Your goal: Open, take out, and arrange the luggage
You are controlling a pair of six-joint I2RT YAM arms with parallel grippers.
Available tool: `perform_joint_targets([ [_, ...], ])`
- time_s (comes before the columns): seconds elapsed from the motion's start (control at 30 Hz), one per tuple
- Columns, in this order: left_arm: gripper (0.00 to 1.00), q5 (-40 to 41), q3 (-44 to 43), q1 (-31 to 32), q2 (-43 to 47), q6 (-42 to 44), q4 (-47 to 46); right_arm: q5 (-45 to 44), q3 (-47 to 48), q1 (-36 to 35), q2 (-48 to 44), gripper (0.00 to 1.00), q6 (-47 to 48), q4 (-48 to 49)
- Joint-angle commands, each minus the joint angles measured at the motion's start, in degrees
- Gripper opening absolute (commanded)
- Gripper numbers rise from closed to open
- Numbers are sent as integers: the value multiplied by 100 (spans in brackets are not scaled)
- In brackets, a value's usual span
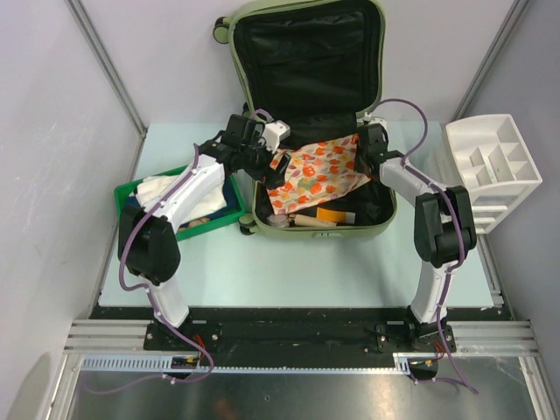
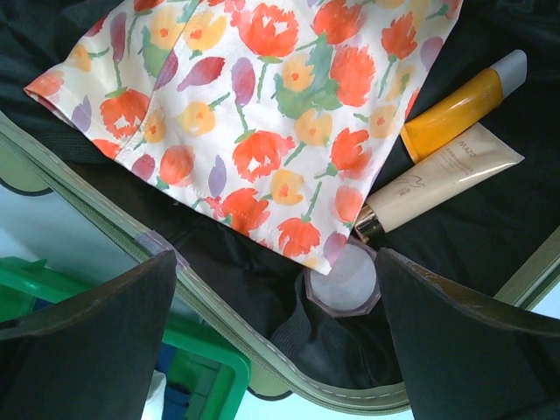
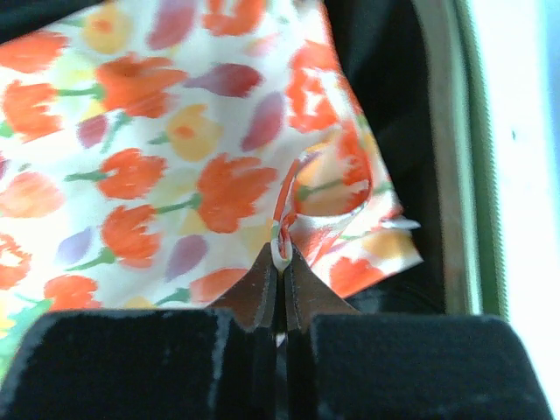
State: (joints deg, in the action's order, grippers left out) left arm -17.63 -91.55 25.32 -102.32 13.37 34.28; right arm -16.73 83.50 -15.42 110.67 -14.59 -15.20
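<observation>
Nearest the arm bases, a bare strip of the table (image 1: 306, 271) runs the full width in front of the luggage (image 1: 350, 233), and this is the widest free room in the overhead view. The luggage lies open in the middle of the table. Its near wall faces 6 o'clock and its black-lined lid is open at 12 o'clock.

At its 9 o'clock, the green tray (image 1: 131, 197) sits just beside the left wall, and the left arm crosses above it. At 3 o'clock, the white organizer (image 1: 494, 166) stands at the table's right edge. It is apart from the right wall, with the right arm in the gap between them.

Against the near wall inside lie a beige tube (image 2: 437, 179), an orange tube (image 2: 455, 109) and a small clear-lidded jar (image 2: 346, 280). The floral cloth (image 1: 319, 171) is spread just beyond them and laps over the beige tube's cap end.

The left gripper (image 2: 273, 258) hangs over the left rim with its fingers spread wide, holding nothing. The right gripper (image 3: 280, 262) is closed tight on a pinched fold near the cloth's right corner, close to the right wall's olive rim (image 3: 446, 131).
</observation>
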Motion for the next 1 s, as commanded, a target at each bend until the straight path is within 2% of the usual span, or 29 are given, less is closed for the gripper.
perform_joint_targets([
  [0.0,100,58,119,-18,415,140,-71,625,-97,-312,-476,0,1044,1027],
  [0.1,100,102,251,-19,511,149,-71,812,-159,-549,-564,0,1405,1282],
  [0.2,100,93,339,-45,573,87,-71,681,-150,-620,-564,0,1266,1169],
  [0.5,100,14,383,-71,617,26,-80,21,-159,-163,-459,1,519,-61],
  [0.6,100,-21,348,-71,582,17,-88,-23,-168,-49,-398,35,159,-448],
  [0.63,100,-30,331,-71,565,17,-80,-41,-168,-14,-371,56,62,-597],
  [0.73,100,-39,269,-71,538,26,-80,-58,-229,56,-292,78,-298,-668],
  [0.83,100,-48,208,-71,512,52,-80,-58,-282,144,-204,86,-500,-651],
  [0.97,100,-39,190,-71,512,52,-71,-137,-282,215,-46,89,-782,-624],
])
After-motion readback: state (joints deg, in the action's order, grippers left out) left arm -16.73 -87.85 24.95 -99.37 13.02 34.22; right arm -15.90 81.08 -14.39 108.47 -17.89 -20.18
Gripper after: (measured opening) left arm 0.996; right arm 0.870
